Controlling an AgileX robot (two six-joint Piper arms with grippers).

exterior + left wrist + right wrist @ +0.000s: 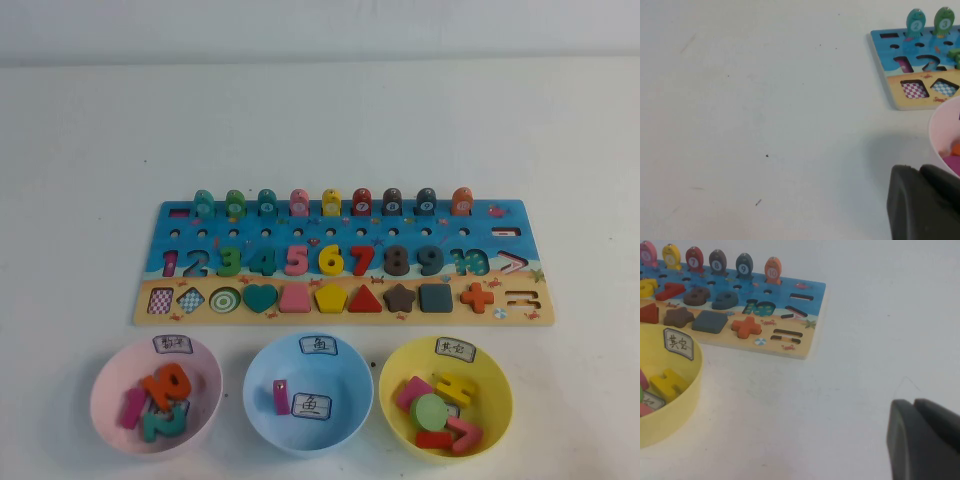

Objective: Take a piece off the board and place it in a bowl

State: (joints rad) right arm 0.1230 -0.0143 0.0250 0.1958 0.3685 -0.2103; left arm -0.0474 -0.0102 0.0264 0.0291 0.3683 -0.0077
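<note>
The orange-red plus piece (477, 296) lies in its slot near the right end of the board (520, 215), in the shape row. It also shows in the right wrist view (746, 326). The yellow bowl (497, 385), with a white label at its rim, stands in front of the board's right end and holds several pieces. Neither arm shows in the high view. My right gripper (914, 402) is shut and empty, over bare table to the right of the yellow bowl (695, 370). My left gripper (919, 170) is shut and empty, beside the pink bowl (940, 135).
A pink bowl (100, 385) and a light blue bowl (350, 390) stand left of the yellow one, each holding pieces. The board carries numbers, shapes and a back row of fish pegs. White table lies open on both sides of the board.
</note>
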